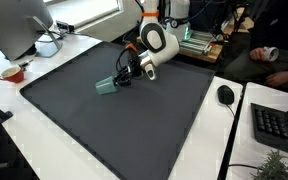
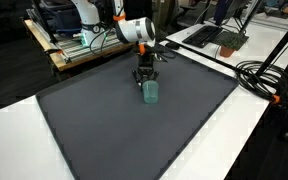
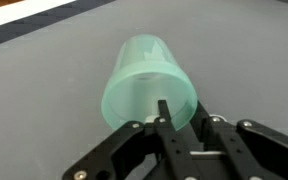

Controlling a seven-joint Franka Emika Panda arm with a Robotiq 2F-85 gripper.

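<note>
A translucent green cup (image 3: 144, 80) lies tilted on the dark grey mat (image 1: 134, 130), with its open rim toward my gripper. It also shows in both exterior views (image 1: 106, 85) (image 2: 150, 93). My gripper (image 3: 181, 112) is at the cup's rim. One finger is inside the cup and the other is outside, with the wall between them, not yet pinched. In both exterior views my gripper (image 1: 122, 76) (image 2: 146, 79) reaches down to the cup near the far middle of the mat (image 2: 134, 130).
A computer monitor (image 1: 14, 25) and a small red mug (image 1: 12, 73) stand on the white table beside the mat. A black mouse (image 1: 225, 95) and a keyboard (image 1: 280, 126) lie at the other side. Black cables (image 2: 259, 75) lie beyond the mat.
</note>
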